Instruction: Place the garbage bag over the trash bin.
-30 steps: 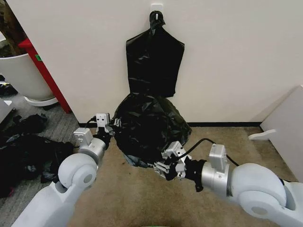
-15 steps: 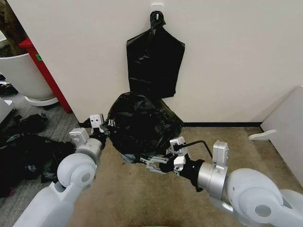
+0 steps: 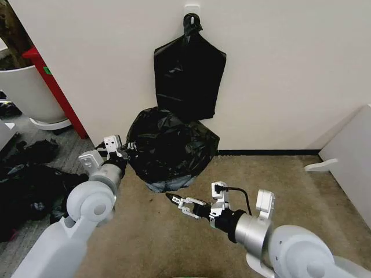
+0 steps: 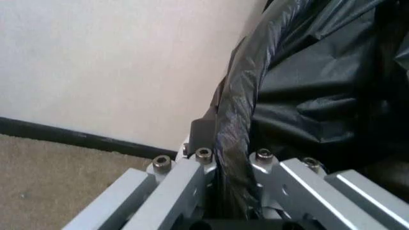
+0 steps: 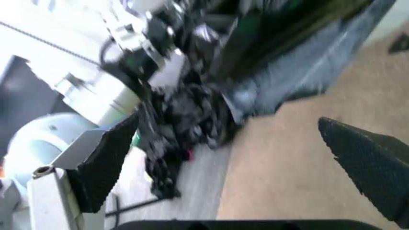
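Against wall: garbage bag [image 3: 169, 149] pinched by left hand [image 3: 120, 152]; right hand [image 3: 184, 204] apart.

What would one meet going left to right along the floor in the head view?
Heap of crumpled shiny black plastic → left gripper, shut on the glossy black plastic garbage bag → open right gripper → white board leaning at the right edge.
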Controlling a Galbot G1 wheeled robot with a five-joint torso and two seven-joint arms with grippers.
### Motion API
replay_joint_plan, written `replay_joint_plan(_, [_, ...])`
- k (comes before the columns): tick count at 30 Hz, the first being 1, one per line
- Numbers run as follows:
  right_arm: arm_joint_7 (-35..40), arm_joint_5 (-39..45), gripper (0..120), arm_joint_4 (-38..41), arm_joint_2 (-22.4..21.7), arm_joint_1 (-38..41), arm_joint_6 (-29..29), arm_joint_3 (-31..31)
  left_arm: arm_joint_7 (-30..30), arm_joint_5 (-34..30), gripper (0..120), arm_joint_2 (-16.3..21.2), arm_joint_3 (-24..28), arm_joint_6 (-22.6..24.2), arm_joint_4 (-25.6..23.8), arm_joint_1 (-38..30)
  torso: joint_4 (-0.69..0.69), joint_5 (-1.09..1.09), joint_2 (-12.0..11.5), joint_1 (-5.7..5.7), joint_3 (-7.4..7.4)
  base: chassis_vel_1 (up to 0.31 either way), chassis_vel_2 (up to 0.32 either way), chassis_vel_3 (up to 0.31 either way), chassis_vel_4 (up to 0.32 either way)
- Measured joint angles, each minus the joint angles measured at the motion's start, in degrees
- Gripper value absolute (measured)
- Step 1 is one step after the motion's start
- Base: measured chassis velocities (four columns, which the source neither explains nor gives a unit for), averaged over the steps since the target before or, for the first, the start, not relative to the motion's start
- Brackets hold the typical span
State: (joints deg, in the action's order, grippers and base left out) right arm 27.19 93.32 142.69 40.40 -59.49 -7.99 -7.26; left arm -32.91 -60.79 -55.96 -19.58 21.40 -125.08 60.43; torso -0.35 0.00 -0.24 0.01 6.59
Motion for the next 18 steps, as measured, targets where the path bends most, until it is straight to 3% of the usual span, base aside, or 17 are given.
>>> replay_joint_plan(12, [-8.0,-10.2,100,-3.7,4.4,-5.3,1.2,0.9,-0.2,-2.1,1,0.4,-0.6,0.5,-0.8,0.4,0.01,0.00,0.0,0.00,0.00,0.000,0.000,0.000,0.000])
replay_joint_plan(18, [-9.6,-11.7,91,-4.9,5.6,-6.3,1.5,1.2,-0.4,-3.0,1,0.6,-0.9,0.8,-1.4,0.5,0.00,0.00,0.0,0.00,0.00,0.000,0.000,0.000,0.000])
